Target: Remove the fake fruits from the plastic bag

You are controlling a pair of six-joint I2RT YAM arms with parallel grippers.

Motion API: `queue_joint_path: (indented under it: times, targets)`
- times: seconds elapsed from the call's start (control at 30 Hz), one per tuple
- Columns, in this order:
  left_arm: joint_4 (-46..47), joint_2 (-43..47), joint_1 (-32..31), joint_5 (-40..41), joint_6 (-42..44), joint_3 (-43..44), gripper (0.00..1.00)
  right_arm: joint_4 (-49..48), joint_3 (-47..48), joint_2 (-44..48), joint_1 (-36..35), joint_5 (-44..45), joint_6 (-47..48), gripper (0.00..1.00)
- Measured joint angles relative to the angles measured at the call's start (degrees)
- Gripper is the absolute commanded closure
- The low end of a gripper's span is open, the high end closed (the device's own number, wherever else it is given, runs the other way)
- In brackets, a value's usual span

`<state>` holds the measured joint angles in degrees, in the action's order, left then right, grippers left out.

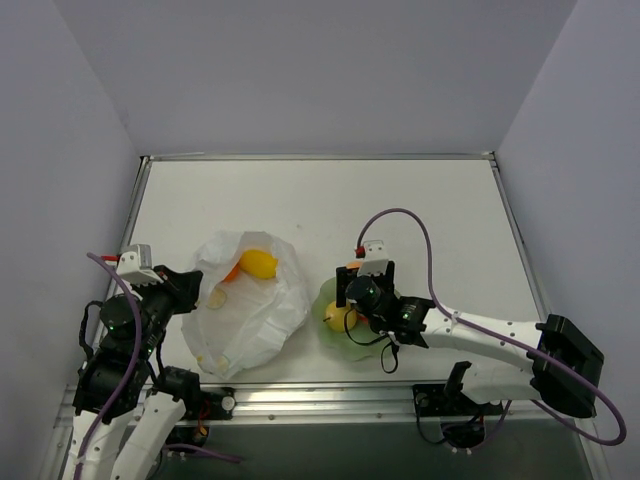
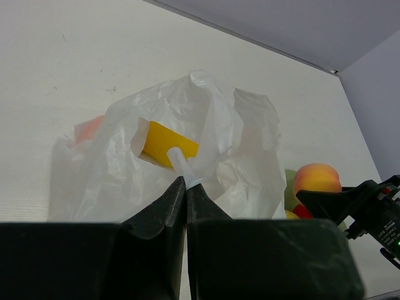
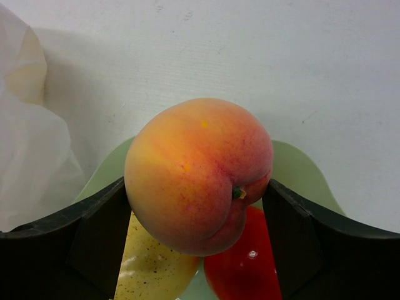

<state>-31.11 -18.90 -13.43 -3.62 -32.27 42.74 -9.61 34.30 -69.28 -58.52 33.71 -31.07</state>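
The plastic bag lies crumpled left of centre, its mouth facing the far side. An elongated yellow fruit and an orange ball lie in its mouth. My left gripper is shut on a twisted strip of the bag, with the yellow fruit just beyond. My right gripper is shut on the pink-orange peach and holds it just above a pale green plate. The yellow pear and the red ball lie on that plate, under the peach.
The green plate sits right of the bag, near the table's front edge. Grey walls close in the table on three sides. A purple cable loops over my right arm.
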Motion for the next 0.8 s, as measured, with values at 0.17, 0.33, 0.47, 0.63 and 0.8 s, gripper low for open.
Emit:
queue_joint_path:
  times: [0.17,0.33,0.47,0.63,0.8]
  targets:
    - [0.00,0.00,0.00,-0.52,0.22,0.00,0.98,1.29,0.00,0.20,0.04,-0.07,-0.70,0.18]
    - [0.00,-0.02,0.00,-0.94,0.24,0.00,0.98,3.52,0.00,3.39,0.04,-0.63,-0.83,0.09]
    - [0.00,-0.02,0.00,-1.09,0.24,0.00,0.98,5.42,0.74,6.78,-0.07,-1.49,-0.33,0.09]
    - [0.00,-0.02,0.00,-1.18,0.20,0.00,0.98,6.49,4.68,7.43,-1.53,-3.10,2.19,0.67]
    - [0.07,-0.44,0.00,-1.33,0.24,0.02,0.98,3.45,14.58,0.15,-8.83,-7.78,8.31,0.83]
